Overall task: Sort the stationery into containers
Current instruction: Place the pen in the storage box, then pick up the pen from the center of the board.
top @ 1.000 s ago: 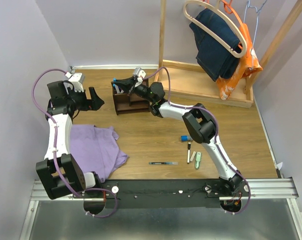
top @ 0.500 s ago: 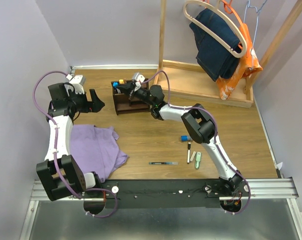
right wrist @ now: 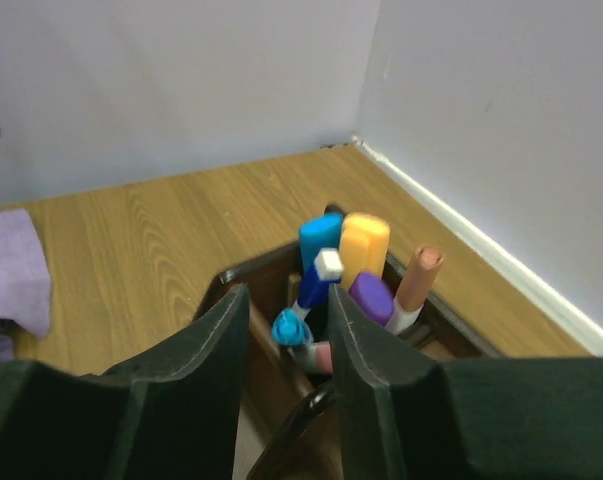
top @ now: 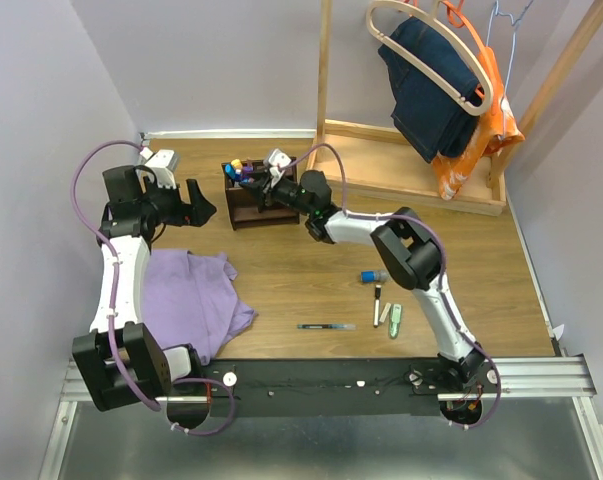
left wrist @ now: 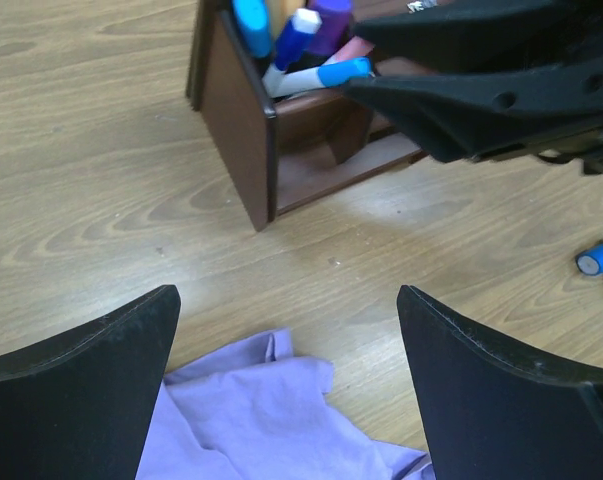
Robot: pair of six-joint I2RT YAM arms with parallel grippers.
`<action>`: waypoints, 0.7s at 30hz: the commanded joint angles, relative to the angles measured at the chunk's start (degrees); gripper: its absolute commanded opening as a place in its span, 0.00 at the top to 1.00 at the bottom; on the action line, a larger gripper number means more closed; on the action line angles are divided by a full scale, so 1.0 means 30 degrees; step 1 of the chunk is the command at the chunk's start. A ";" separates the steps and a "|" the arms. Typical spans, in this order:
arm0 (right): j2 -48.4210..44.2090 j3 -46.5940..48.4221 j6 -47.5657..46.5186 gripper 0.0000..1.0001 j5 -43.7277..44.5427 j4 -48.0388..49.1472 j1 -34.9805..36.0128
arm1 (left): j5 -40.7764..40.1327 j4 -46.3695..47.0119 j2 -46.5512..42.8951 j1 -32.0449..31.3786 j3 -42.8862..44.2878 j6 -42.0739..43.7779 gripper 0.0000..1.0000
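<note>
The dark brown organiser stands at the back of the table, and its left compartment holds several markers: blue, yellow, purple, pinkish. My right gripper hovers over that compartment, open, its fingertips either side of a light-blue-capped pen that leans inside without touching them. My left gripper hangs wide open just left of the organiser, above the wood and the cloth's edge. A stubby blue cylinder, a black marker, a pale green piece and a thin black pen lie on the table.
A purple cloth is spread at the near left, under the left arm. A light wooden clothes rack with hanging garments fills the back right corner. Walls close in at the back and left.
My right gripper's jaws have parted and let go of the blue-capped pen in the organiser. It drew back slightly, uncovering the marker tops. The left arm edged a little rightwards.
</note>
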 commanded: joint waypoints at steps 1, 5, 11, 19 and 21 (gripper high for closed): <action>-0.4362 -0.0142 -0.0408 0.54 0.0400 -0.2070 0.0064 | -0.0068 0.0016 -0.1086 -0.0746 0.0581 0.1193 0.01; -0.7489 -0.0489 -0.0582 0.53 0.1449 -0.5779 0.0152 | 0.1040 -0.1266 -0.1527 -0.1944 0.1194 0.3005 0.01; -1.3796 -0.4729 -0.0528 0.52 0.4350 -1.2133 0.0123 | 0.3768 -0.7097 -0.1118 -0.4931 0.2631 0.9190 0.02; -2.0363 -0.8783 0.2194 0.52 0.6579 -2.1668 -0.1166 | 0.1873 -1.2142 0.0228 -1.2306 0.2691 1.3240 0.16; -2.1677 -0.9076 0.2259 0.52 0.7517 -2.3281 -0.1458 | -0.0470 -1.1737 0.0725 -1.5958 0.2692 1.2311 0.18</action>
